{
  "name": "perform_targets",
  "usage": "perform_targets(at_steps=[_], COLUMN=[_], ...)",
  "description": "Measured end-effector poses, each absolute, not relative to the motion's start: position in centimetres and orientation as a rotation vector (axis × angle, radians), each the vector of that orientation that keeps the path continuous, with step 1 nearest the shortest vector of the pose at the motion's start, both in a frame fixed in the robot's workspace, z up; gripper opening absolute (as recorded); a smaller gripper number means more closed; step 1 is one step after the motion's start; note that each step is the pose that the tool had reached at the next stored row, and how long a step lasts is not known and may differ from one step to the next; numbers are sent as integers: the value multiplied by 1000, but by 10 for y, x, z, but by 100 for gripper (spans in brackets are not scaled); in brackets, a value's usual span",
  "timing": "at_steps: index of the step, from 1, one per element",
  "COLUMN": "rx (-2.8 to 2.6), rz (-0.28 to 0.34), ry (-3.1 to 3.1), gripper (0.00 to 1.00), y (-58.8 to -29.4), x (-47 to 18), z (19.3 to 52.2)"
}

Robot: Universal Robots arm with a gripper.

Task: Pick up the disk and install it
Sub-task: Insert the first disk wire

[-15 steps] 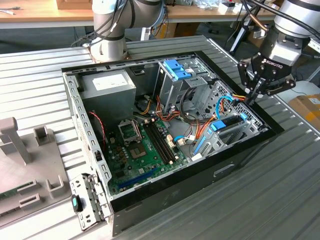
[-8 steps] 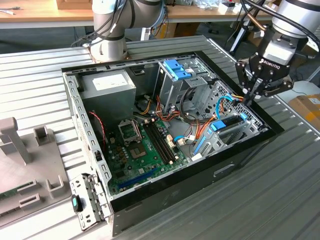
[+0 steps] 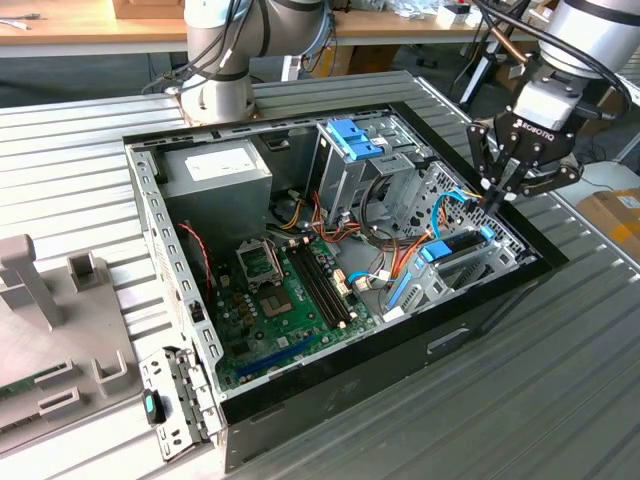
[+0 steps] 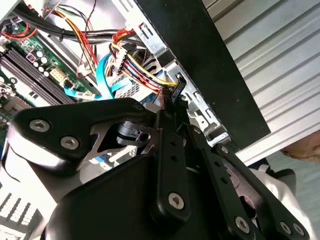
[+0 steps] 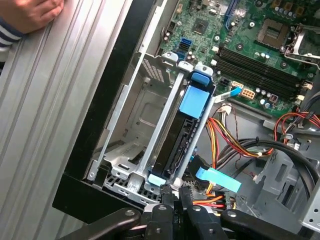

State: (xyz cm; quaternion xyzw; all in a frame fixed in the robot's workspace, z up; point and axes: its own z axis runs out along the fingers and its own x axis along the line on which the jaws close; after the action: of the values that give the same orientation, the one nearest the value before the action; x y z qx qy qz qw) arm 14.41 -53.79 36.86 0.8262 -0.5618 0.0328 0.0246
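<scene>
The disk (image 5: 184, 135), dark with blue rails and a blue tab at its end, stands on edge inside the metal drive bay (image 5: 150, 107) at the corner of the open computer case. In the exterior view the disk (image 3: 460, 245) lies in the bay by the case's right wall. My gripper (image 3: 497, 192) hangs just above that bay, fingers shut on a black cable connector. In the first wrist view my gripper (image 5: 173, 196) sits at the disk's near end, over the pale blue rail tip (image 5: 157, 180). In the second wrist view my gripper (image 4: 171, 106) holds the black cable connector (image 4: 178, 86).
Bundles of coloured wires (image 5: 235, 145) and a blue flat cable (image 5: 216, 178) run close beside the bay. The motherboard (image 3: 285, 300), grey power-supply box (image 3: 215, 170) and blue-latched cage (image 3: 352, 138) fill the case. A person's hand (image 5: 30, 12) rests on the ribbed table outside.
</scene>
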Motion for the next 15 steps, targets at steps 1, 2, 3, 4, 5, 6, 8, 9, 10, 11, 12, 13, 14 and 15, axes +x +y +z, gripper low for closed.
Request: perform_targets(at_steps=[1,2,3,4,5,6,8,9,10,11,12,13,14,15], rx=[2548,2538,2530,2518,2495,2487,2485,2485,2485,2478,2461,2421,2399,2377], rz=[101,101,100,100,99,99,98,98,98,98,97,96,95,94], ry=[-1749,-1763,-1774,-1790,-1820,-1831,-1834,-1834,-1834,-1843,-1864,-1915,-1941,-1967], gripper=[17,17,17,17,17,17,17,17,17,17,17,17,17,17], y=[-538,-538,-538,-538,-538,-538,-538,-538,-538,-538,-538,-538,-538,-538], x=[144,144,143,143,142,141,138,138,138,137,137,137,137,137], z=[369,368,368,368,368,367,367,367,367,367,367,367,366,366])
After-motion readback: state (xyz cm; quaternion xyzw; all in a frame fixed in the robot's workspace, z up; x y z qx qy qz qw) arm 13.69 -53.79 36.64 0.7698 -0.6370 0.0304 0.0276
